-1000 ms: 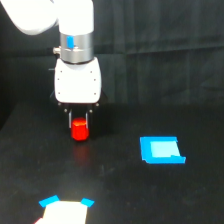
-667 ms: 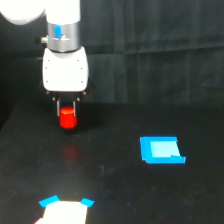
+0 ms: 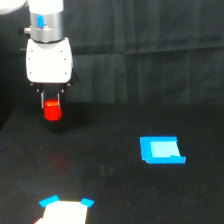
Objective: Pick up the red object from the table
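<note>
Red block (image 3: 52, 110) sits between the pincer (image 3: 52, 107) fingers, gripped, apparently clear of the surface (image 3: 115, 190). Next move: straight up.

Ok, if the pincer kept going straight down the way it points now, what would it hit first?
The pincer, gripping the red object, points straight down. Below it lies only bare black table, so the block's underside would probably meet the table first; exact height is unclear.
</note>
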Robot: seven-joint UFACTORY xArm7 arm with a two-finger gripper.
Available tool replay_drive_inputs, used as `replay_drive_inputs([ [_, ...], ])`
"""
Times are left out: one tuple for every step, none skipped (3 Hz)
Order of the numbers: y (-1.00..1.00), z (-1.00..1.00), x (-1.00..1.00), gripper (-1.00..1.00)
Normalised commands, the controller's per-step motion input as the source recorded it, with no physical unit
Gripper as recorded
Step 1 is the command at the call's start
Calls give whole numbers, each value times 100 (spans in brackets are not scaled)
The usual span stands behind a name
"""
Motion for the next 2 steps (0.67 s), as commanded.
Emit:
replay_drive_inputs([
  [-46,95,2,-95],
  [-26,100,4,-100],
])
